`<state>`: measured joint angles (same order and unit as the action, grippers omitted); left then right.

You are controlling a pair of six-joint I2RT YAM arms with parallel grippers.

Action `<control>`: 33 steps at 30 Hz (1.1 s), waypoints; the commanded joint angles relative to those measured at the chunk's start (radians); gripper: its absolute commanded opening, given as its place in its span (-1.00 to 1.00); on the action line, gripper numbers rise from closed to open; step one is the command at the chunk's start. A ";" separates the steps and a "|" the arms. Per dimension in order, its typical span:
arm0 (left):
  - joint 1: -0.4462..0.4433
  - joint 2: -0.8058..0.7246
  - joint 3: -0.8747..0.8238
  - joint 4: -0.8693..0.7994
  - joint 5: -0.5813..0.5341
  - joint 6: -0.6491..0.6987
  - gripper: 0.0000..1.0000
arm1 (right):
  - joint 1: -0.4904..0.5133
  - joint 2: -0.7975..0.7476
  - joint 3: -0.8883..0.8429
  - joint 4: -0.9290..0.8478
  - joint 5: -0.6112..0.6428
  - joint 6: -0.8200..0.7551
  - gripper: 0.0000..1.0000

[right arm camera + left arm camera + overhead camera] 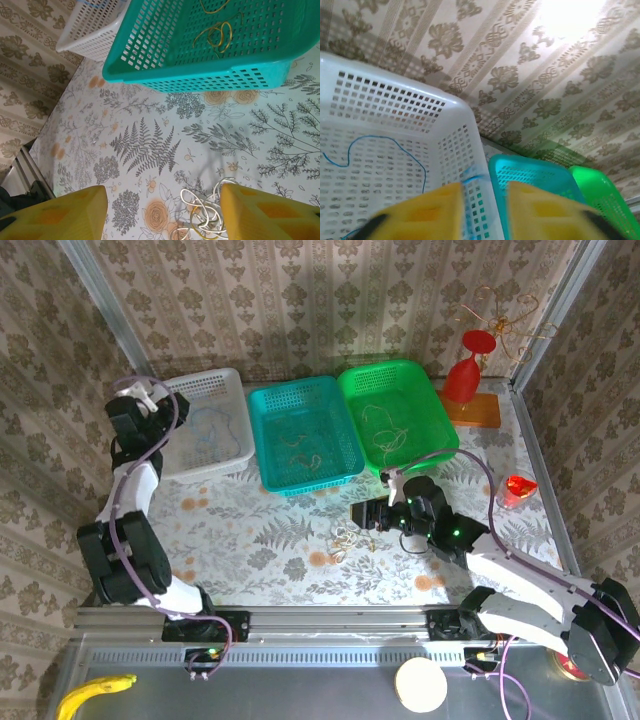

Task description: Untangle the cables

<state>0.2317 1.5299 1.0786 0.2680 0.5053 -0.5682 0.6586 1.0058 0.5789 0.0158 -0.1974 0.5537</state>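
A tangle of cream and brown-yellow cables (205, 212) lies on the flowered tablecloth (345, 535). My right gripper (163, 192) hovers over it, open wide, with the tangle just inside its right finger (265, 215). From above, that gripper (358, 513) sits just right of the tangle. A thin blue cable (385, 141) lies in the white basket (455, 107). My left gripper (485, 187) is open over that basket, and a blurred blue strand (472, 176) shows in the gap. Brown-yellow cables (216, 36) lie in the teal basket (200, 80), pale ones (385, 430) in the green basket (440, 430).
The three baskets stand side by side at the back of the table. A red goblet (468, 370) on an orange board (475, 412) and a wire ornament (500, 320) fill the back right corner. A small red object (517, 488) lies at the right edge.
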 commanded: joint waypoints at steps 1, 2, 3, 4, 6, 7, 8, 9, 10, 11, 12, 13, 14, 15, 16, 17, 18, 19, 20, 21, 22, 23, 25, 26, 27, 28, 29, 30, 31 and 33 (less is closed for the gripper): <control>0.011 0.045 0.069 -0.035 0.000 0.081 0.19 | -0.015 0.002 0.038 -0.050 -0.039 0.002 0.26; 0.011 0.054 0.082 -0.054 -0.009 0.097 0.41 | -0.019 0.002 0.041 -0.055 -0.045 0.002 0.26; 0.011 0.059 0.094 -0.080 -0.016 0.114 0.62 | -0.024 -0.003 0.045 -0.062 -0.051 0.002 0.26; 0.011 0.058 0.102 -0.098 -0.020 0.125 0.95 | -0.029 -0.007 0.046 -0.067 -0.056 0.000 0.26; 0.011 0.047 0.111 -0.121 -0.022 0.142 1.00 | -0.035 -0.014 0.047 -0.077 -0.062 0.000 0.26; 0.011 0.037 0.114 -0.132 -0.018 0.149 1.00 | -0.040 -0.018 0.046 -0.082 -0.066 -0.001 0.26; 0.011 0.027 0.117 -0.143 -0.015 0.153 1.00 | -0.044 -0.022 0.046 -0.087 -0.069 0.000 0.26; 0.010 0.014 0.118 -0.155 -0.009 0.155 1.00 | -0.047 -0.025 0.045 -0.092 -0.070 0.001 0.26; 0.005 0.000 0.117 -0.166 -0.003 0.160 1.00 | -0.051 -0.028 0.047 -0.101 -0.070 0.002 0.26; -0.001 -0.013 0.116 -0.178 0.000 0.168 1.00 | -0.052 -0.032 0.049 -0.108 -0.069 0.003 0.26; -0.011 -0.029 0.116 -0.196 0.002 0.178 1.00 | -0.056 -0.036 0.050 -0.119 -0.069 0.007 0.26; -0.021 -0.045 0.118 -0.220 0.003 0.189 1.00 | -0.057 -0.040 0.054 -0.130 -0.069 0.009 0.26; -0.033 -0.059 0.119 -0.241 0.004 0.198 1.00 | -0.058 -0.042 0.057 -0.141 -0.067 0.012 0.26; -0.047 -0.078 0.118 -0.264 0.000 0.210 1.00 | -0.059 -0.048 0.060 -0.151 -0.066 0.014 0.26; -0.068 -0.097 0.114 -0.286 -0.005 0.220 1.00 | -0.059 -0.054 0.063 -0.164 -0.065 0.019 0.26; -0.089 -0.117 0.109 -0.304 -0.009 0.230 1.00 | -0.060 -0.058 0.066 -0.177 -0.063 0.020 0.26; -0.106 -0.136 0.104 -0.319 -0.011 0.235 1.00 | -0.060 -0.062 0.069 -0.189 -0.062 0.022 0.25; -0.129 -0.157 0.095 -0.338 -0.016 0.239 1.00 | -0.061 -0.067 0.074 -0.205 -0.061 0.024 0.25; -0.150 -0.180 0.080 -0.348 -0.020 0.238 1.00 | -0.063 -0.071 0.078 -0.217 -0.058 0.026 0.25; -0.170 -0.201 0.067 -0.357 -0.025 0.239 1.00 | -0.063 -0.075 0.082 -0.232 -0.055 0.028 0.25; -0.195 -0.222 0.052 -0.370 -0.031 0.238 1.00 | -0.065 -0.078 0.084 -0.247 -0.049 0.029 0.25; -0.223 -0.249 0.035 -0.381 -0.039 0.238 1.00 | -0.066 -0.084 0.090 -0.265 -0.042 0.033 0.25; -0.277 -0.296 -0.002 -0.396 -0.059 0.237 1.00 | -0.074 -0.093 0.100 -0.290 -0.036 0.039 0.24; -0.303 -0.318 -0.022 -0.402 -0.066 0.239 1.00 | -0.079 -0.097 0.106 -0.299 -0.038 0.041 0.24; -0.336 -0.341 -0.047 -0.411 -0.082 0.237 1.00 | -0.085 -0.101 0.116 -0.309 -0.040 0.041 0.24; -0.367 -0.365 -0.072 -0.417 -0.094 0.233 1.00 | -0.092 -0.104 0.127 -0.320 -0.041 0.041 0.24; -0.400 -0.389 -0.098 -0.419 -0.104 0.232 1.00 | -0.099 -0.107 0.140 -0.332 -0.042 0.040 0.24; -0.424 -0.407 -0.119 -0.425 -0.120 0.227 1.00 | -0.107 -0.108 0.152 -0.341 -0.043 0.039 0.24; -0.459 -0.429 -0.148 -0.423 -0.137 0.218 1.00 | -0.117 -0.108 0.164 -0.354 -0.047 0.039 0.24; -0.519 -0.466 -0.204 -0.401 -0.160 0.198 1.00 | -0.139 -0.104 0.191 -0.373 -0.057 0.035 0.24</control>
<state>-0.2367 1.1069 0.9279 -0.1150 0.4030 -0.3588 0.5415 0.9180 0.7193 -0.2996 -0.2436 0.5835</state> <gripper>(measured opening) 0.999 0.618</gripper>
